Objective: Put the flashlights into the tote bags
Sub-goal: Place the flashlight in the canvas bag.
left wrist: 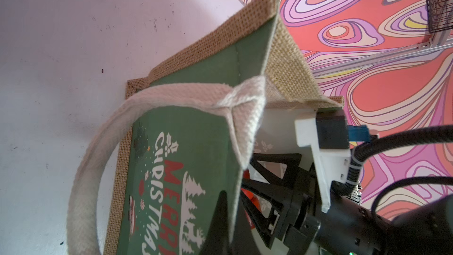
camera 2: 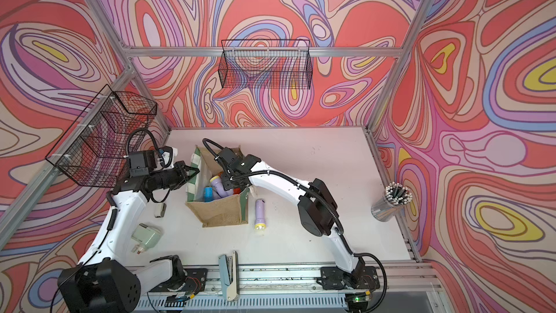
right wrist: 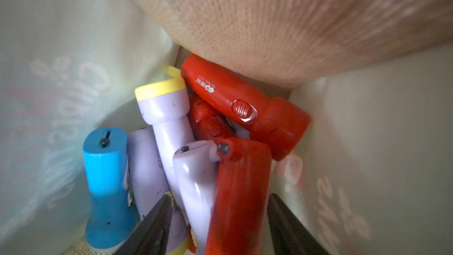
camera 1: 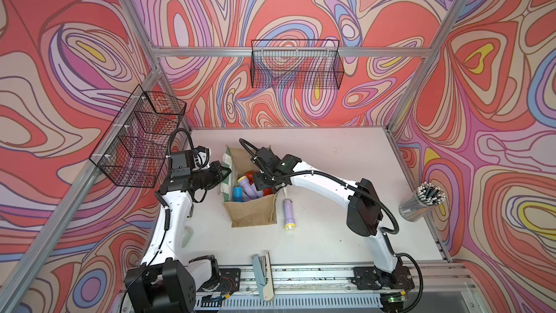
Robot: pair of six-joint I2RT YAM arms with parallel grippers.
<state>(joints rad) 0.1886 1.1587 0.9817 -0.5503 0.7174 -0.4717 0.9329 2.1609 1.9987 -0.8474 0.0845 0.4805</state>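
Several flashlights (right wrist: 164,109) are inside the tote bag (camera 1: 252,215); one lilac flashlight (camera 1: 288,214) lies outside it on the tabletop (camera 1: 331,176).
Bag stands upright on the left part of the tabletop with its mouth open in both top views. Left end effector (camera 1: 227,171) is clenched on the rim of the bag's green-and-white side wall, with one finger outside and one inside in the left wrist view. Right end effector (right wrist: 220,199) is down inside the bag, jaws spread and released. A red flashlight (right wrist: 237,180) stands on end between its fingers, touching a lilac neighbour. Also inside are a blue flashlight (right wrist: 107,180) on end and a second red flashlight (right wrist: 232,94) leaning on the burlap end wall. The stray lilac flashlight lies just beside the bag's right wall, yellow lens rim toward the near edge. Pen cup (camera 1: 422,203) stands well apart at the right edge.
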